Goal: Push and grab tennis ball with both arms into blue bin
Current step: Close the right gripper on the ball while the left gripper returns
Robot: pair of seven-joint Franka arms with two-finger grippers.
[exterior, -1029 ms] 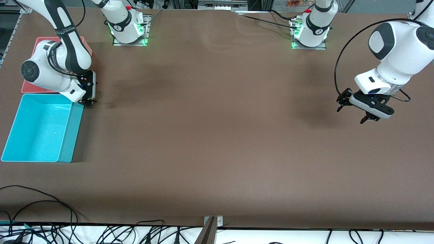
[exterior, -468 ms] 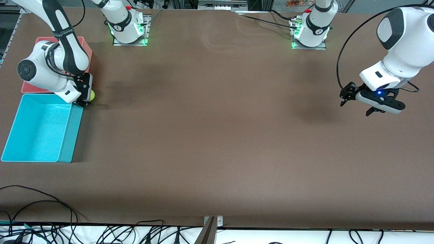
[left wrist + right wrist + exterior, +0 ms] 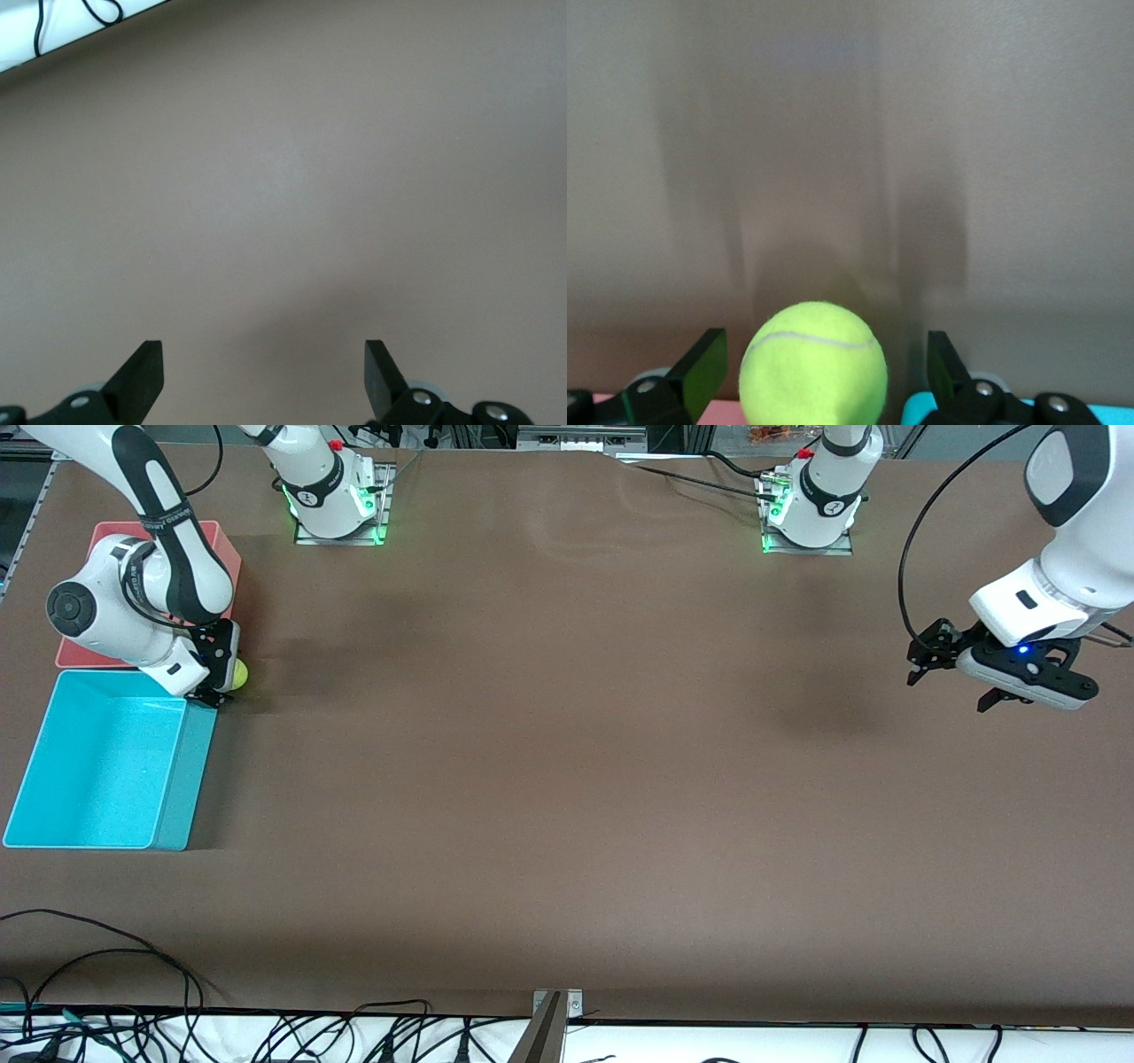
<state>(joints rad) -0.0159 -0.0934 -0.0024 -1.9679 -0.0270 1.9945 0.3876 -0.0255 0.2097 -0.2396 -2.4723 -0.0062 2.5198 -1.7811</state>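
The tennis ball [image 3: 240, 675] lies on the brown table by the corner of the blue bin [image 3: 182, 779] that faces the robots. My right gripper [image 3: 221, 682] is low at that corner. In the right wrist view the ball [image 3: 813, 363] sits between the gripper's [image 3: 826, 350] fingers, which stand open with a gap on each side. My left gripper [image 3: 957, 682] is open and empty in the air over the left arm's end of the table. Its wrist view shows the gripper [image 3: 261, 359] over bare table only.
A pink-red tub [image 3: 75, 657] stands against the blue bin, farther from the front camera, partly under the right arm. Corners of the blue bin [image 3: 921, 412] and the pink tub [image 3: 700, 416] show in the right wrist view. Cables [image 3: 106, 957] lie along the table's front edge.
The left gripper has moved up and toward the left arm's end of the table. The right gripper has shifted slightly, and the ball, hidden a second ago, now shows beside it.
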